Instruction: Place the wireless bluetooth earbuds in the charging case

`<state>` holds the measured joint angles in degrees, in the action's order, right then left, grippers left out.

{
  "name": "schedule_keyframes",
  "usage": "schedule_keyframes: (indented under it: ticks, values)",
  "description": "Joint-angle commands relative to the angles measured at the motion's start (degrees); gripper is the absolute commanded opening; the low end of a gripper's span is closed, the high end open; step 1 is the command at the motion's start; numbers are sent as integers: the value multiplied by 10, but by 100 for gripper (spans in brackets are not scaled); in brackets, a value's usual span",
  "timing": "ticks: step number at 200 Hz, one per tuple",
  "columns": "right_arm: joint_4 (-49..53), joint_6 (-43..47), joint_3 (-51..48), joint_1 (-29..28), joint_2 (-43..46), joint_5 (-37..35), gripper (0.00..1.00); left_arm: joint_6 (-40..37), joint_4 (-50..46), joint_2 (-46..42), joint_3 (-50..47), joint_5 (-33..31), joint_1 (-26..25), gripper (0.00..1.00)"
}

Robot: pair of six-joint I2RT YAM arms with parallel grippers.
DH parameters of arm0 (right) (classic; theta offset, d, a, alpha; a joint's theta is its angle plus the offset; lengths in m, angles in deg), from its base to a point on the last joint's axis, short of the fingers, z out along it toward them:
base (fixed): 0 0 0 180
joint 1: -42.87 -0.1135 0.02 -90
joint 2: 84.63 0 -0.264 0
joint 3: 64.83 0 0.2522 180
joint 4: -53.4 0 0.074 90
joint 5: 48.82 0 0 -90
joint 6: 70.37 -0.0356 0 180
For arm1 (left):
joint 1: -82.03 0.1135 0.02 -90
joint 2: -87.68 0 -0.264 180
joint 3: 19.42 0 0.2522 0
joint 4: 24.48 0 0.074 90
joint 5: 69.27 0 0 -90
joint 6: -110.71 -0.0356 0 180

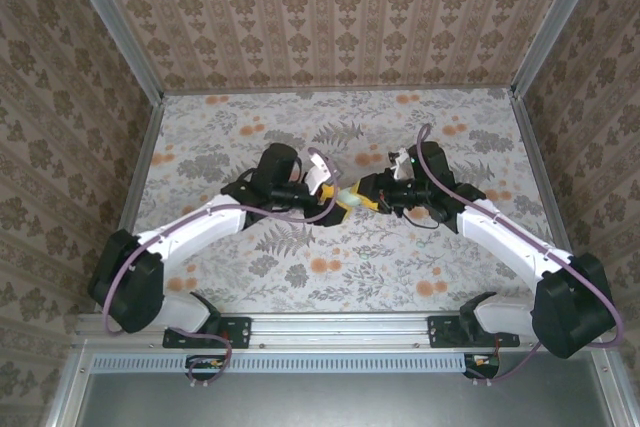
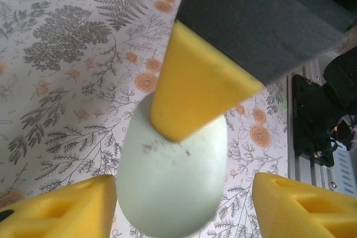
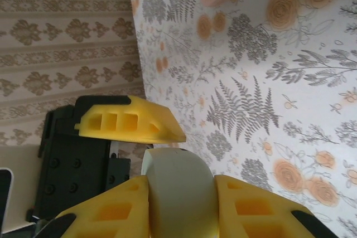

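Note:
A pale green, egg-shaped charging case (image 1: 347, 197) hangs above the middle of the table, where both arms meet. My right gripper (image 3: 181, 207) is shut on the case (image 3: 178, 190), with one yellow finger pressed on each side. One of those fingers (image 2: 195, 82) lies across the top of the case (image 2: 173, 188) in the left wrist view. My left gripper (image 2: 181, 207) is open around the case, its right finger well clear of it. One left finger (image 3: 131, 124) shows just above the case in the right wrist view. The earbuds are out of view.
The floral tablecloth (image 1: 330, 277) covers the whole table, with patterned walls (image 1: 330, 17) on three sides. A metal rail (image 1: 340, 325) with both arm bases runs along the near edge. Purple cables (image 1: 430, 162) loop off both wrists.

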<state>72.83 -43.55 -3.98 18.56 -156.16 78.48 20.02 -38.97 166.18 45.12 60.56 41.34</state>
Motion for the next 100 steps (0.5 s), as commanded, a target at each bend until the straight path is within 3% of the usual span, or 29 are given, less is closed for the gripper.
schedule_keyframes:
  ticks: [1,46,100]
  values:
    - [-47,-66,-6,-2,10,10,20,38,89,-60,-45,2,23,67]
    - [-89,-140,5,-2,13,25,19,63,224,-172,-156,-13,49,67]
    - [-130,-186,24,-20,7,31,19,108,304,-147,-157,11,49,68]
